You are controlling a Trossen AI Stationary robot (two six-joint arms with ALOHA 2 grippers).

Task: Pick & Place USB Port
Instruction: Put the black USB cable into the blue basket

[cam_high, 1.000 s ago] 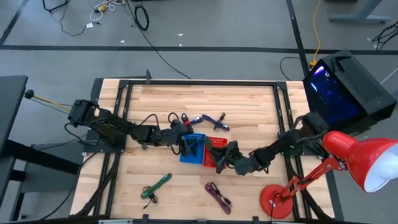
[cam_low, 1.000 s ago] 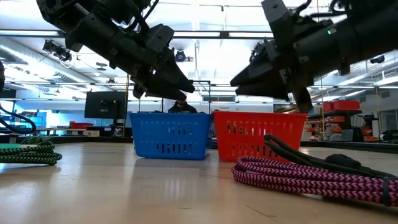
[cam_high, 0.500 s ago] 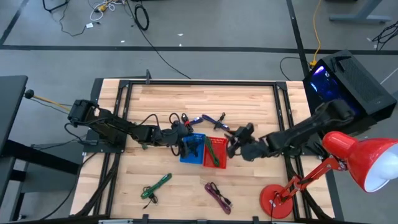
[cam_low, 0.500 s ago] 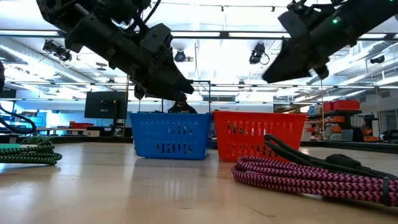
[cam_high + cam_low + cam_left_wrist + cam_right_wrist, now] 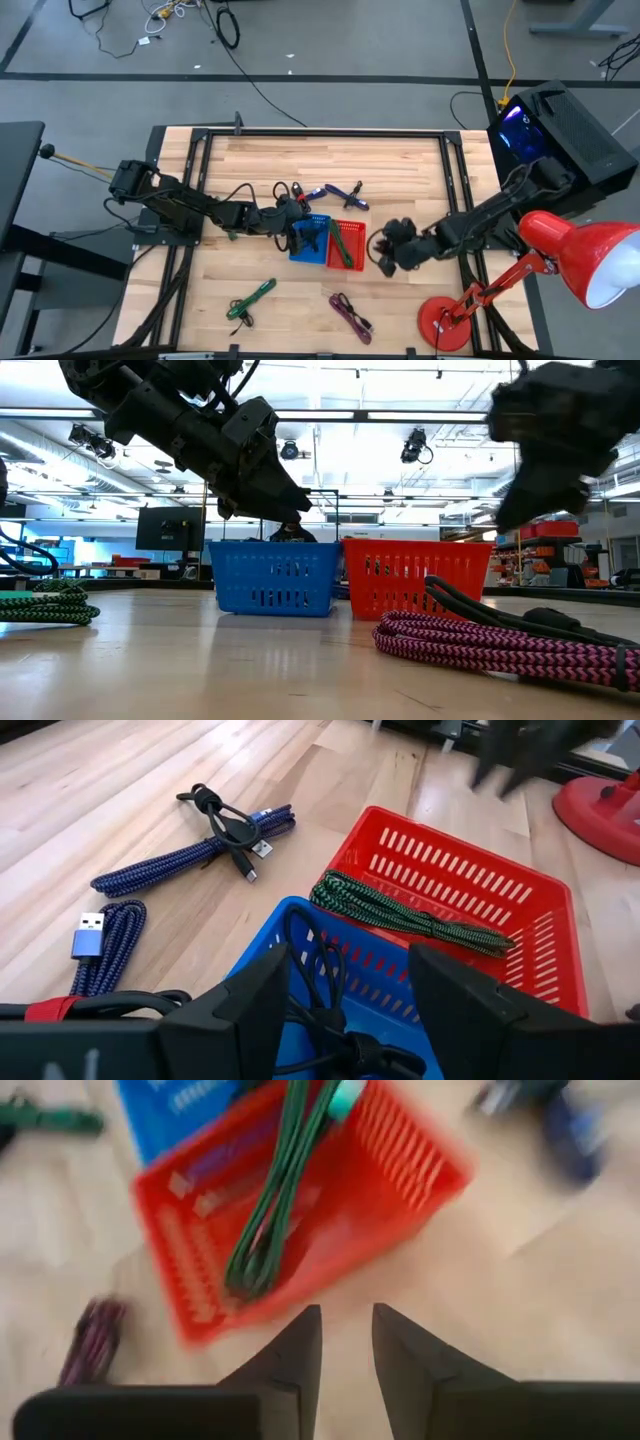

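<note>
The wooden worktop (image 5: 400, 170) is the biggest thing here. A red lamp (image 5: 590, 262) stands at its right corner, and its shade hides some of the floor.

Two dark arms reach in. The left hand (image 5: 298, 232) hangs over the blue basket (image 5: 310, 240) with its fingers (image 5: 460, 995) half open and nothing in them. The right hand (image 5: 388, 252) is just beside the red basket (image 5: 347, 243). It looks smeared and holds nothing; its fingers (image 5: 300, 1345) sit close with a small gap.

There are two baskets, touching side by side. A black cable (image 5: 320, 1010) lies in the blue one, partly hidden by the hand. A green cable (image 5: 410, 915) lies in the red one.

On the worktop are two blue cables (image 5: 340, 194), one green cable (image 5: 250, 298) and one purple cable (image 5: 350, 315). A black and red cable (image 5: 283, 190) is hard to make out.
</note>
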